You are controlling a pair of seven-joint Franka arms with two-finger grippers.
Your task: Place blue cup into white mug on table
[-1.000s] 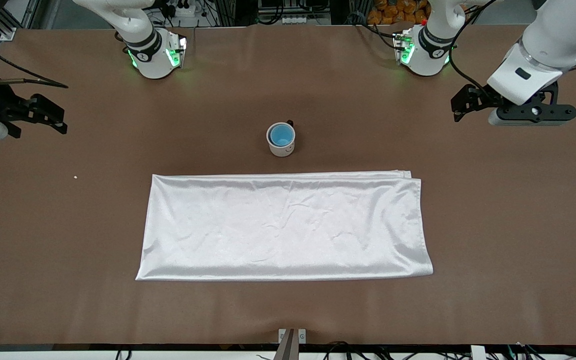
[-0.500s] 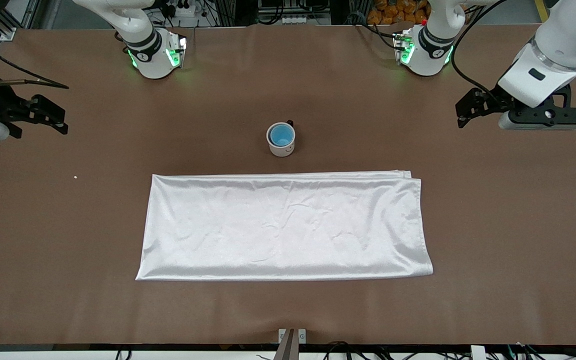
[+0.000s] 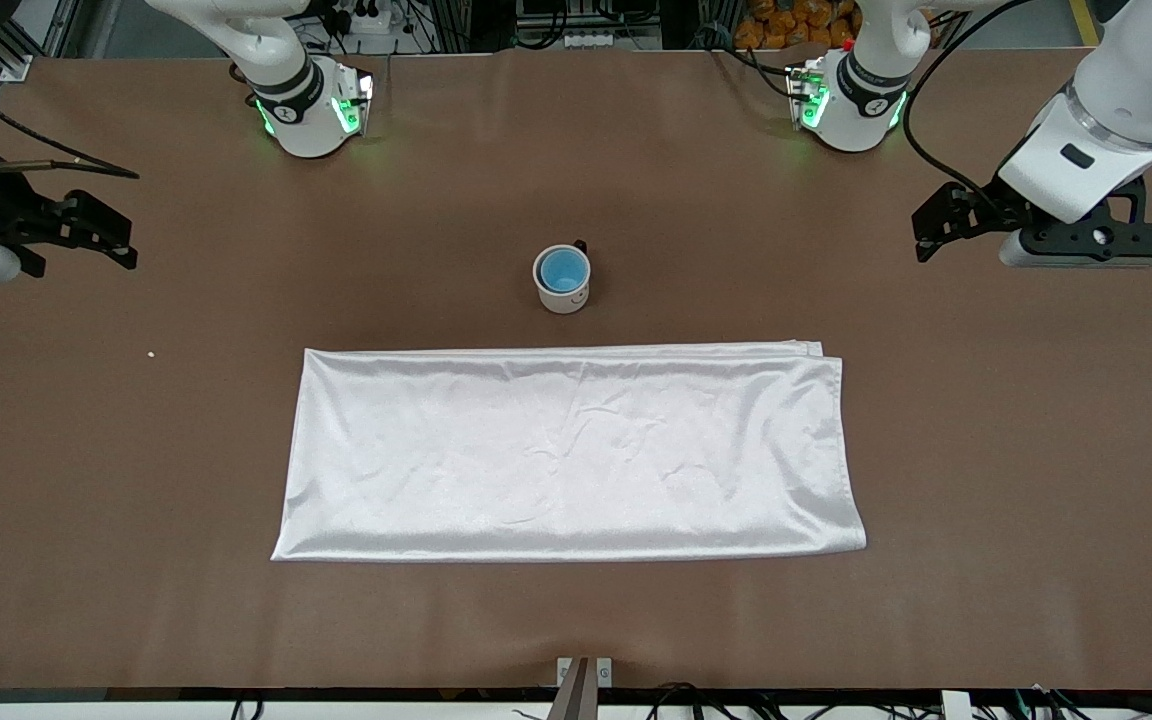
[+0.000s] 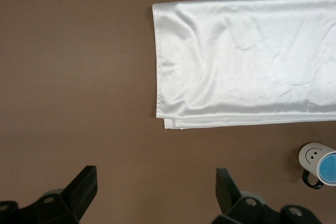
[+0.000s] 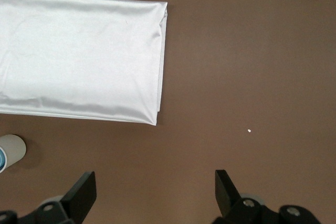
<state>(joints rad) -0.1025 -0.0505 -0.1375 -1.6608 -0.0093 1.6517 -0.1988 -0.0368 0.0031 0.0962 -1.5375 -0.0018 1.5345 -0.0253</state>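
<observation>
My left gripper [image 3: 934,222] and right gripper [image 3: 96,236] hang open, empty (cup [image 3: 563,269] already sits in mug [image 3: 565,292]); I park both clear.

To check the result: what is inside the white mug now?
The blue cup sits inside the white mug, open end up. The mug's bottom under it is covered.

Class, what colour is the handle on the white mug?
Black. The white mug's handle shows best in the left wrist view.
</observation>
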